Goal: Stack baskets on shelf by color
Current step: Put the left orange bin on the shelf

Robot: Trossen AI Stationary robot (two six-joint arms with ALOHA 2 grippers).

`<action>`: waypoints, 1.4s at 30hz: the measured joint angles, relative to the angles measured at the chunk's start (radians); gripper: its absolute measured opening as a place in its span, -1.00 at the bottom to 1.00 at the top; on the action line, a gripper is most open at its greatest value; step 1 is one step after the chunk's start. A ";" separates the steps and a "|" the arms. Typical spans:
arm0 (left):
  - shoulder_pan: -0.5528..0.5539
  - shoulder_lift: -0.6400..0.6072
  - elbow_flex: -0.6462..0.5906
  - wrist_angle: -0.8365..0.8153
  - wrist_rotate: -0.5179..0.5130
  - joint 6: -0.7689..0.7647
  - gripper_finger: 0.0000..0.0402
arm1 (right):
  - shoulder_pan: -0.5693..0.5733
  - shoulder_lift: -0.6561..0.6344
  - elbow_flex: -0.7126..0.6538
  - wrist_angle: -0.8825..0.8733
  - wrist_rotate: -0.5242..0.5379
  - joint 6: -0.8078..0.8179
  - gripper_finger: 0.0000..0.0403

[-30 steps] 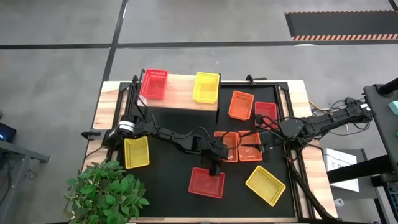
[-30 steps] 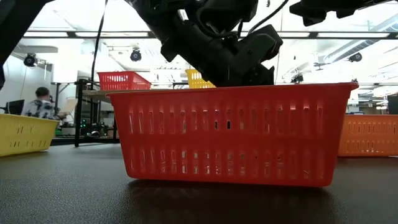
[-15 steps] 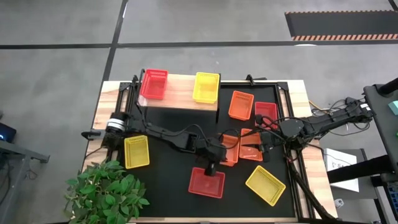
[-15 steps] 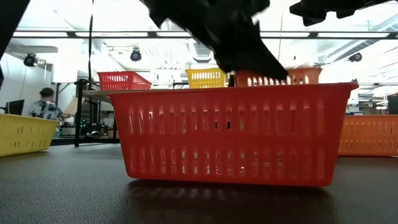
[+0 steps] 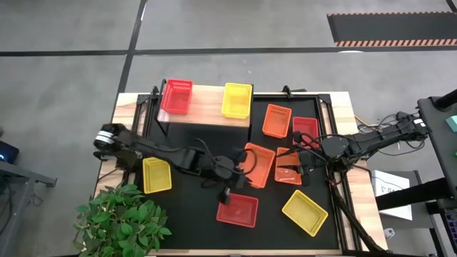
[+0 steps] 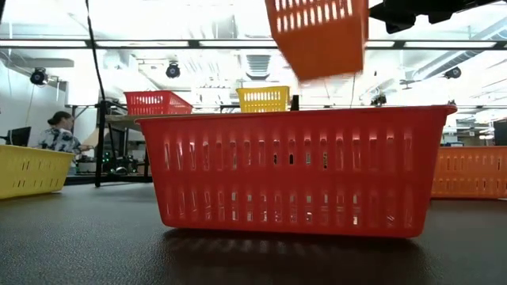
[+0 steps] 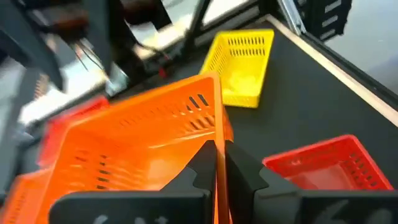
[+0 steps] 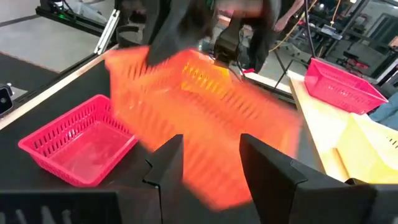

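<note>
Left gripper (image 7: 216, 163) has its jaws pinched on one wall of the orange basket (image 5: 255, 165), lifted and tilted above the tabletop (image 5: 193, 207). Thin-wall grip risks slipping or swinging. Right gripper (image 8: 210, 163) apparently waits, jaws parted and empty.

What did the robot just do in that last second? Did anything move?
The left gripper, shut on an orange basket, lifted it off the black mat and swung it up; it now hangs tilted above the red basket. The right gripper stayed put, open. The baskets on the shelf did not move.
</note>
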 joint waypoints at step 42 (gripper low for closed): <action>0.550 -0.429 -0.283 -0.214 -0.160 0.252 -1.00 | -0.001 0.009 0.000 0.004 0.000 -0.019 -0.25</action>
